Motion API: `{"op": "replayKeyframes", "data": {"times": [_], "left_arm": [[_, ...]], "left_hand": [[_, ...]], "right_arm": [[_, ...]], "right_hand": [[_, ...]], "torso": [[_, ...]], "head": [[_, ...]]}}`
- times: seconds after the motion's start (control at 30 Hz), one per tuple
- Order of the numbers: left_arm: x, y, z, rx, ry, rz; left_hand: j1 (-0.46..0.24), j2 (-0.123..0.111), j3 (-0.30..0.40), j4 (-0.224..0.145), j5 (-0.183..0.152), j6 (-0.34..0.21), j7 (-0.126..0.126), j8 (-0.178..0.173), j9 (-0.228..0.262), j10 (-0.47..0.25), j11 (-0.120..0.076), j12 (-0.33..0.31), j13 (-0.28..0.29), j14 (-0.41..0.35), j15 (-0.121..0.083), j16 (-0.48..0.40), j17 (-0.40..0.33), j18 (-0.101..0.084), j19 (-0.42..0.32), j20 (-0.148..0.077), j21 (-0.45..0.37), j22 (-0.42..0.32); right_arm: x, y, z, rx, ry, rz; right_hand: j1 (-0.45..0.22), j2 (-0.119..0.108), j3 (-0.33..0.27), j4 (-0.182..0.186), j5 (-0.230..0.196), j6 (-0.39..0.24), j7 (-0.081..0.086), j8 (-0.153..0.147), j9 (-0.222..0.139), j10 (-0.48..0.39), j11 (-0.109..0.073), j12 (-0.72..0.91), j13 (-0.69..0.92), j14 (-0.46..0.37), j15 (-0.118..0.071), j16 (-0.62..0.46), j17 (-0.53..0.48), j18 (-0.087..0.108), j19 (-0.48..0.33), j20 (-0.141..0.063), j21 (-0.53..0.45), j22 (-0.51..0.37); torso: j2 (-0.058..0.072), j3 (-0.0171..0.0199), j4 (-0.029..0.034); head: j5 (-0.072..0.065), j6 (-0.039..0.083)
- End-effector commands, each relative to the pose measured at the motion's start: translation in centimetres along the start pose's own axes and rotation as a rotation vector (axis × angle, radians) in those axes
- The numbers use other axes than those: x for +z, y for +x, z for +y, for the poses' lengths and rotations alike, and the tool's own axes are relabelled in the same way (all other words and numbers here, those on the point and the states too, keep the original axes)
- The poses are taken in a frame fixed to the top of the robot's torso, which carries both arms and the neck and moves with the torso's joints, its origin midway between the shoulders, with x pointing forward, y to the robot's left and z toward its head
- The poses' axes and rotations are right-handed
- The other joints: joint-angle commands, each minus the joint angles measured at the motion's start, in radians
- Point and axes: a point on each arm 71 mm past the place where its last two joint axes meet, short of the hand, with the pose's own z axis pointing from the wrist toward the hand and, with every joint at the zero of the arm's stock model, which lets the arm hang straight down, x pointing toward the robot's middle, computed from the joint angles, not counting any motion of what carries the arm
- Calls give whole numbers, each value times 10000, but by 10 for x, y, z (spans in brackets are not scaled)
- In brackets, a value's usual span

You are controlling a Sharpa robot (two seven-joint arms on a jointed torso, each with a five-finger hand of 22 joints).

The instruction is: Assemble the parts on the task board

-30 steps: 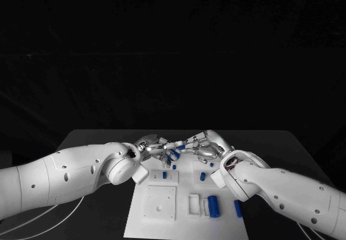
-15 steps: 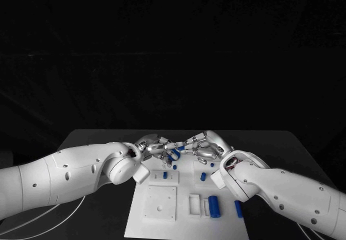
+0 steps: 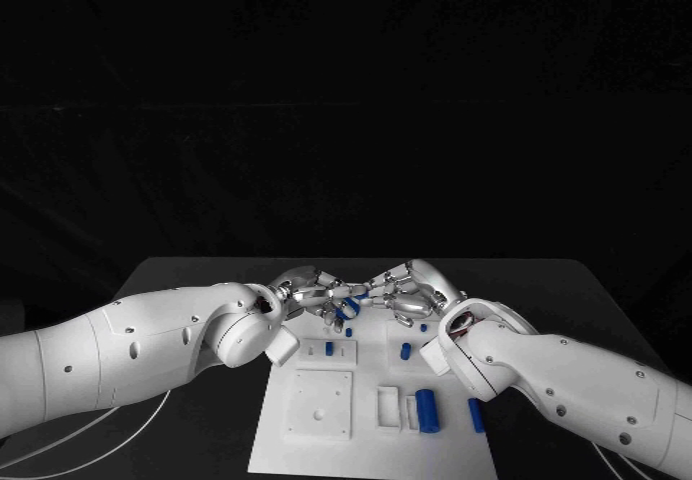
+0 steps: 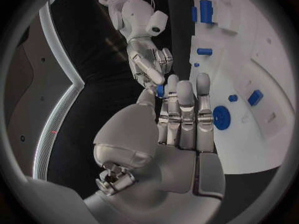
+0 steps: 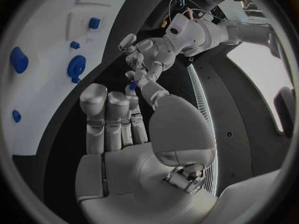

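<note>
The left hand (image 3: 307, 291) and the right hand (image 3: 411, 292) meet fingertip to fingertip above the far end of the white task board (image 3: 368, 440), near the middle of the black table (image 3: 188, 275). Between them sits a small blue part (image 3: 351, 301), pinched where the fingers of the two hands come together; in the left wrist view the same small blue part (image 4: 160, 90) shows at the tips of the left hand's fingers (image 4: 185, 109), with a finger of the right hand (image 4: 149, 59) pressing on it from the other side. In the right wrist view the blue piece (image 5: 132, 86) lies at the meeting point of the right hand's thumb and the left hand (image 5: 146, 59) reaching in. Both hands appear to hold this part, their other fingers held straight and close together, though which hand bears it more firmly cannot be told. Just below the hands on the board lie a round blue knob (image 4: 221, 118) and a few little blue pieces (image 3: 329, 349). Nearer the robot the board carries a square white block (image 3: 319, 404), a narrow white slot piece (image 3: 388, 408), a long blue cylinder (image 3: 426, 407) and a blue bar (image 3: 476, 415) at the board's right edge.
</note>
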Motion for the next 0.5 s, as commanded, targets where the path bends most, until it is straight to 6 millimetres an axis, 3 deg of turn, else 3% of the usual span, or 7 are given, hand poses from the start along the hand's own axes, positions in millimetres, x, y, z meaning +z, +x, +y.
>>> {"op": "replayKeyframes", "data": {"times": [0.03,0.2,0.33,0.5], "left_arm": [[0,2,-2,-148,152,159],[0,1,-1,-159,152,132],[-1,0,-1,-165,142,107],[-1,1,0,-177,37,227]], "left_hand": [[48,-40,-5,-49,150,-86,-104,275,383,115,-13,-34,17,-20,-74,52,9,-107,-70,-57,79,209],[-68,-149,-14,76,316,-293,-224,854,1386,112,-99,315,135,-7,-121,124,19,-141,-98,-101,209,205],[-314,-360,-90,349,660,-587,-367,1747,2656,35,-186,861,362,22,-205,497,167,-149,-60,-162,430,232],[-502,-498,-24,709,786,-838,-436,2341,3841,-224,-238,1500,613,-69,-227,805,169,-149,-212,-180,791,221]], "right_arm": [[0,1,0,18,5,165],[0,1,-1,26,35,181],[0,1,-1,50,48,200],[0,2,0,89,45,227]], "right_hand": [[59,134,-10,-49,12,353,-87,62,66,-21,0,3,17,-20,9,-43,-17,79,417,37,-59,968],[59,134,-10,-49,12,353,-87,62,66,-21,0,3,17,-20,9,-43,-17,79,417,37,-59,968],[59,134,-10,-49,12,353,-87,62,66,-21,0,3,17,-20,9,-43,-17,79,417,37,-59,968],[59,134,-10,-49,12,353,-87,62,66,-21,0,3,17,-20,9,-43,-17,79,417,37,-59,968]], "torso": [[0,1,0],[2,-4,3],[2,-4,0],[-2,-4,2]], "head": [[-15,-9],[-24,-27],[-18,-16],[-14,-40]]}}
